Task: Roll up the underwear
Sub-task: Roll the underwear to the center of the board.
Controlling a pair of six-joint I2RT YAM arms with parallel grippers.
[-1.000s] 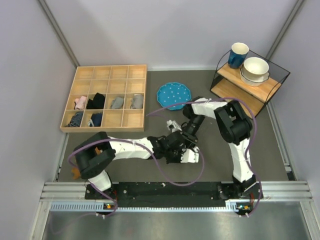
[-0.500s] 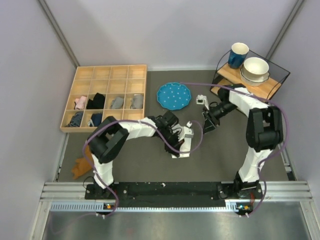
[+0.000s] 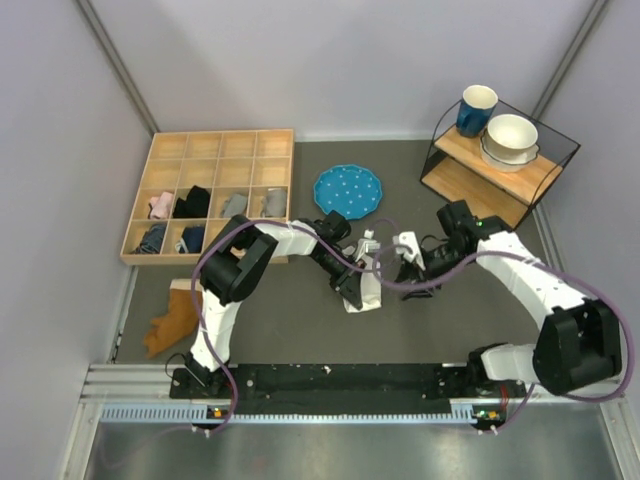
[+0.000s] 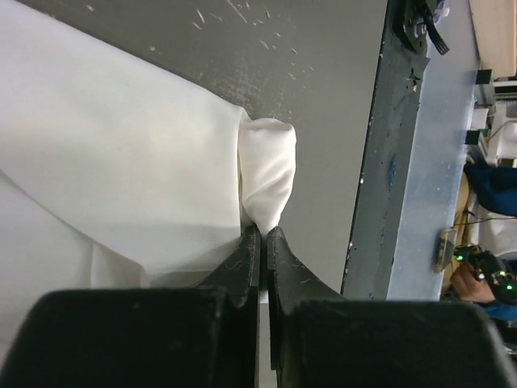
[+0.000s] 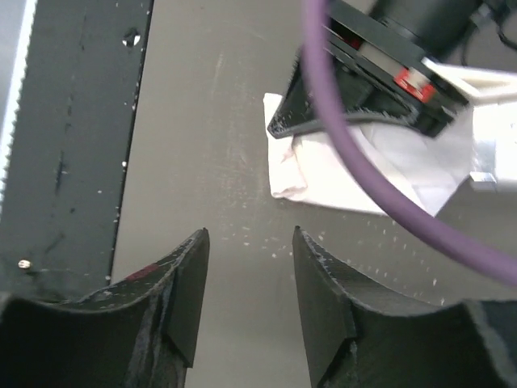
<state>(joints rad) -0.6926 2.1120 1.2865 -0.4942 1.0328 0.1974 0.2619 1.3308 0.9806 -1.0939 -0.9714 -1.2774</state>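
Dark grey counter with white soft cloth underwear lying folded in a strip near its middle. The left pincer is closed tight, pinching a fold at the cloth's edge. The right pincer hovers just beside the cloth, spread apart, holding nothing.

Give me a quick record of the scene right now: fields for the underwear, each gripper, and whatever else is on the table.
underwear: white underwear, folded in a strip on the dark table, near the middle
left gripper: left gripper shut on a fold of the underwear
right gripper: right gripper open, empty, apart from the cloth
other items: blue plate; wooden divided tray with small cloth bundles; wire shelf with a mug and bowls
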